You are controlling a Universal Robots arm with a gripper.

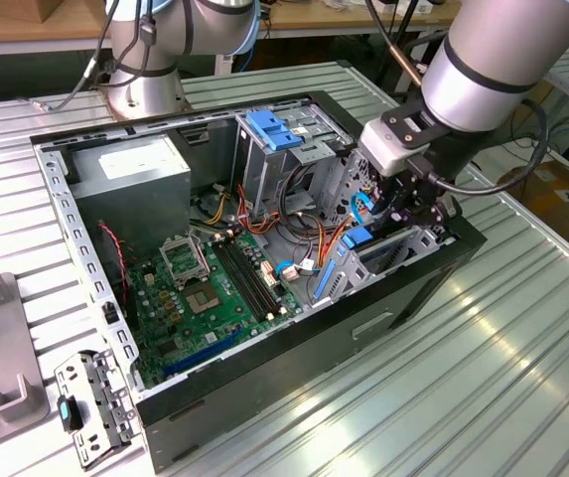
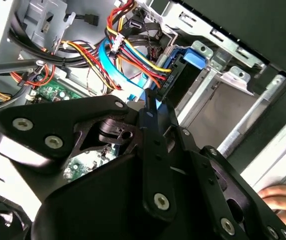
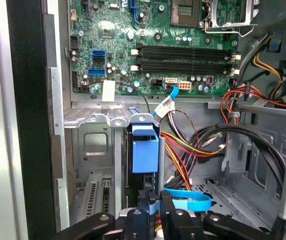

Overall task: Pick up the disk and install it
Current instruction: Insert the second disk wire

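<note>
The gripper (image 3: 154, 202) holds the near end of the disk (image 3: 145, 150) seated in its bay.

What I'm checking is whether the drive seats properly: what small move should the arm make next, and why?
Probably a short, straight push inward. In the first wrist view the disk stands in the slot of the metal bay, the pincer is right at its near end, and a blue cable lies close beside it, so keep the push gentle.

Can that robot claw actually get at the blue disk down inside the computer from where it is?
Probably yes. The end effector is already inside the open case, right at the disk, which stands on edge in its metal bay. Coloured cables hang beside it, but nothing lies between the end effector and the disk.
</note>
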